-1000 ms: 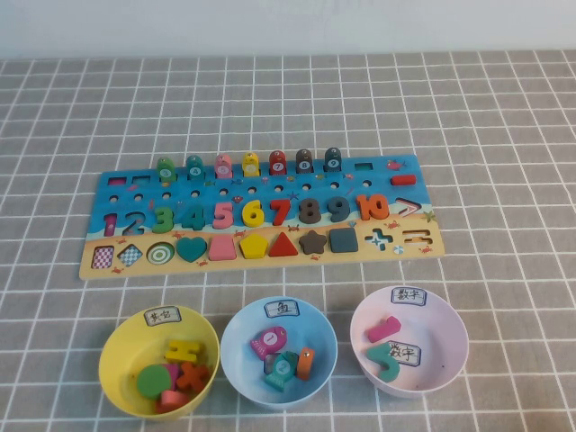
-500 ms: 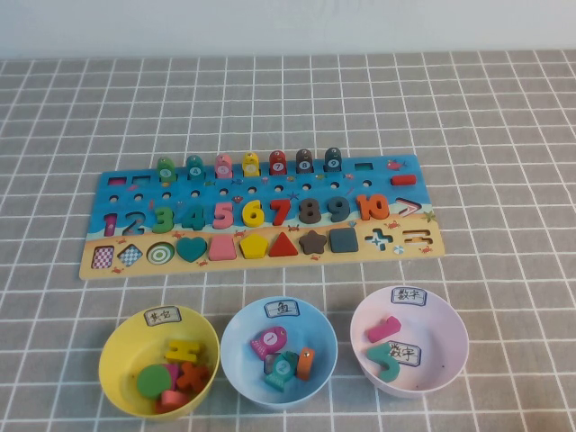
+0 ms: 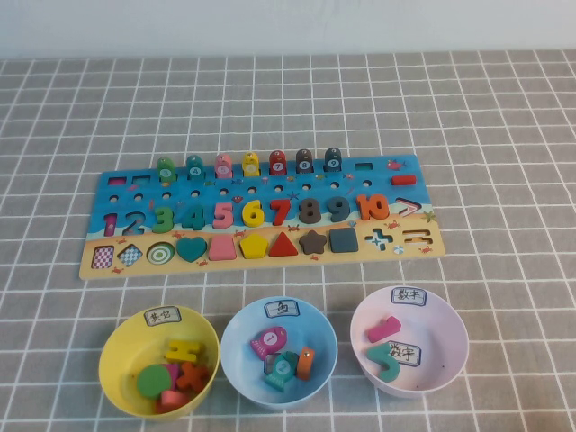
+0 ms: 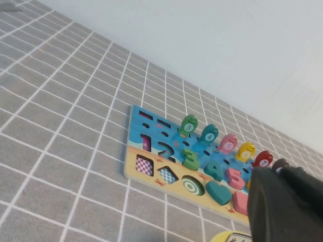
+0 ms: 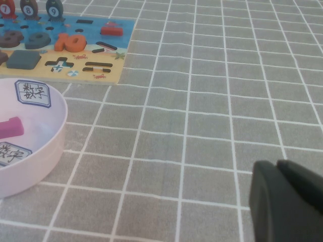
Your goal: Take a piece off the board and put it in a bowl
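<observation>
I see the green 3 (image 3: pixel 163 219) seated in the board (image 3: pixel 261 261) on the desk (image 3: pixel 504 135), between the 2 and the 4. The pink bowl (image 3: pixel 447 362) sits nearest me at right. My left end effector (image 4: pixel 285 212) hovers near the board, fingers together. My right end effector (image 5: pixel 287 201) hangs beside the pink bowl, fingers together.

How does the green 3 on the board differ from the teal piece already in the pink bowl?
The green 3 sits seated in its slot on the board, between the blue 2 and the teal 4; the teal piece lies loose in the pink bowl, under a label. The 3 is bright green, the teal piece darker. Both are chunky curved pieces.
</observation>
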Motion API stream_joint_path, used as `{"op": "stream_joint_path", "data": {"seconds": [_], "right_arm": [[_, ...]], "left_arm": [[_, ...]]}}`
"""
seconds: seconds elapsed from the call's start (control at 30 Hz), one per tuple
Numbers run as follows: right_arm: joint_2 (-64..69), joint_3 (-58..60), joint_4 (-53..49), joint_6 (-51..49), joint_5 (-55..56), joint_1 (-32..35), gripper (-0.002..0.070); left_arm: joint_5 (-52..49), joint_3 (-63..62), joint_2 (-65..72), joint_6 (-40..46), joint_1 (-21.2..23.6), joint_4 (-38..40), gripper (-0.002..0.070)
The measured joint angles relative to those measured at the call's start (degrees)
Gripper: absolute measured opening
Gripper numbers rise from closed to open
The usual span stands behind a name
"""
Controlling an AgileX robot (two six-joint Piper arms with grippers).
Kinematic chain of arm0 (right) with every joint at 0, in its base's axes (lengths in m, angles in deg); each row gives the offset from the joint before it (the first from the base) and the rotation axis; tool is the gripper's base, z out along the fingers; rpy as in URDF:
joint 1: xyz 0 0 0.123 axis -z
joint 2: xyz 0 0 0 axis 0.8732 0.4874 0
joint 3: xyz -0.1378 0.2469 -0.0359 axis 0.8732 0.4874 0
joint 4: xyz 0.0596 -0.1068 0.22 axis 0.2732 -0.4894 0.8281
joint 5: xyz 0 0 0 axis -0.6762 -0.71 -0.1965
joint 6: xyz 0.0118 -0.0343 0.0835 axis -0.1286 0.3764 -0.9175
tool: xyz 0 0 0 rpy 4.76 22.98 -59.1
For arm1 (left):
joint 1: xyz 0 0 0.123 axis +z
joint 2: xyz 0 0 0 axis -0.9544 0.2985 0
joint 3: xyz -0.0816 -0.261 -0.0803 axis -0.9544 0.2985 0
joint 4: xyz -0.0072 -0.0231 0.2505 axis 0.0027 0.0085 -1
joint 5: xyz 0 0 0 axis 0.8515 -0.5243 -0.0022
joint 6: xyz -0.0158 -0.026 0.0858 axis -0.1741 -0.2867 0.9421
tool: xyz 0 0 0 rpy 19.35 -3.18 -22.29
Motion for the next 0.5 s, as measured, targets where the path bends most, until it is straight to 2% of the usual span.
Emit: {"op": "stream_joint_path", "data": {"seconds": [0.1, 0.23, 0.5], "right_arm": [[0.0, 0.0, 0.0, 0.0, 0.0, 0.0, -0.0018], [0.0, 0.0, 0.0, 0.0, 0.0, 0.0, -0.0018], [0.0, 0.0, 0.0, 0.0, 0.0, 0.0, -0.0018]], "left_arm": [[-0.7, -0.3, 0.0, -0.6, 0.0, 0.9, -0.0001], [-7.1, -5.9, 2.4, -0.6, 0.0, 0.8, -0.0001], [-25.9, -23.3, 24.0, 2.3, 0.0, 0.2, -0.0001]]}}
